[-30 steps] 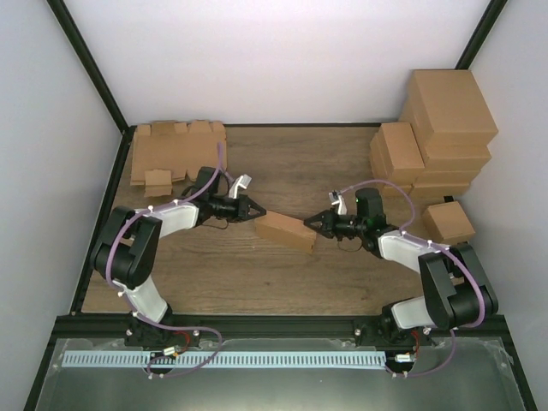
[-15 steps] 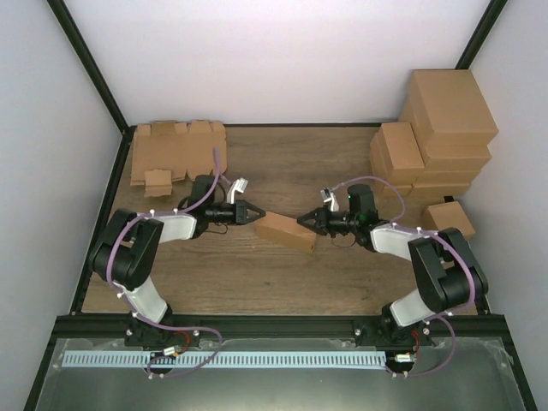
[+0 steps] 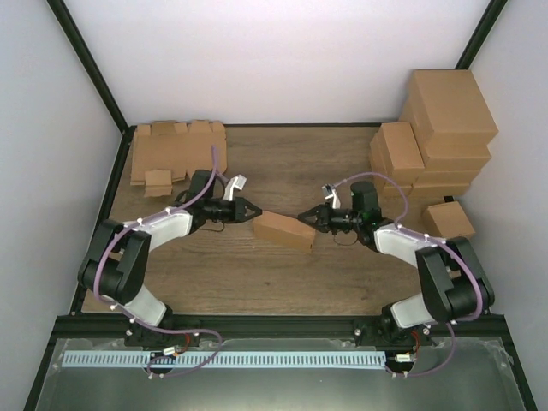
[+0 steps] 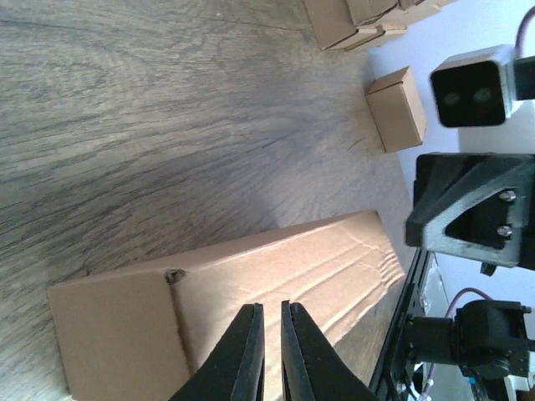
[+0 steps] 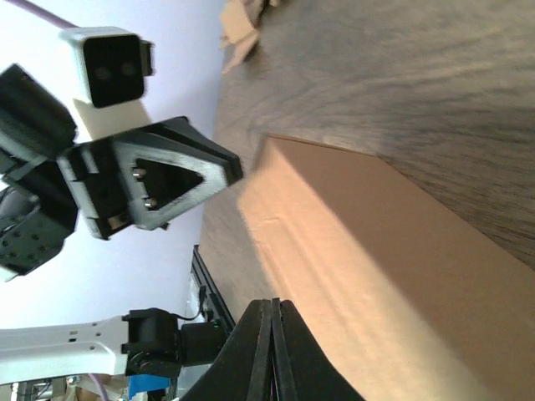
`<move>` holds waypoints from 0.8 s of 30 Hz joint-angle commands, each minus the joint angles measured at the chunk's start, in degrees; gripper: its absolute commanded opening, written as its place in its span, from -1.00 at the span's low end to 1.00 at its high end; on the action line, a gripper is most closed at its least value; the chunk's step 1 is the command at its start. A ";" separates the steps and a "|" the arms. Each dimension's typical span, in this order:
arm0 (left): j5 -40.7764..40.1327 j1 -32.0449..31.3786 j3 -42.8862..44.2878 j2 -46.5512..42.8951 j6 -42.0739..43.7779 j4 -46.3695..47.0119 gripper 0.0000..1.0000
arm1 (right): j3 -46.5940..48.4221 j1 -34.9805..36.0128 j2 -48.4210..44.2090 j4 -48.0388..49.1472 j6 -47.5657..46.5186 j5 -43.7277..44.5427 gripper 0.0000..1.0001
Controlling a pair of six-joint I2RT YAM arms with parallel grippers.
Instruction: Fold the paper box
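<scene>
We see the paper box (image 3: pixel 282 229) lying as a closed block on the desk (image 3: pixel 257 274), directly between the two end effectors. The left end effector (image 3: pixel 259 211) points at one end of it, fingers narrowed almost together and holding nothing. The right end effector (image 3: pixel 302 216) points at the other end, fingers pressed together and empty. Stacked cartons (image 3: pixel 437 128) stand behind the right end effector, and flat blanks (image 3: pixel 175 150) lie behind the left one.

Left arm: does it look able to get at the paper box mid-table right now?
Likely yes. The left gripper, shut, has its tip at the paper box's left end, nothing between. The right gripper is at the opposite end, out of the way.
</scene>
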 commanded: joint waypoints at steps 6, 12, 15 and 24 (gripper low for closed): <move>1.20 -0.58 0.55 -0.84 0.40 -2.93 -0.85 | -1.17 -0.56 -8.65 -2.14 0.39 -0.92 -0.99; 1.07 -1.47 -2.30 3.24 -0.43 1.47 -0.87 | -8.35 -0.50 -1.08 5.77 0.48 -0.90 -0.99; 1.18 -1.82 -3.27 5.08 -1.20 3.28 -0.92 | -8.82 -0.49 2.71 8.04 -0.43 -0.82 -0.99; -2.28 -1.97 -0.43 -2.16 -0.07 -3.72 -0.93 | -1.87 -0.56 -6.03 -5.26 -6.85 0.98 -0.99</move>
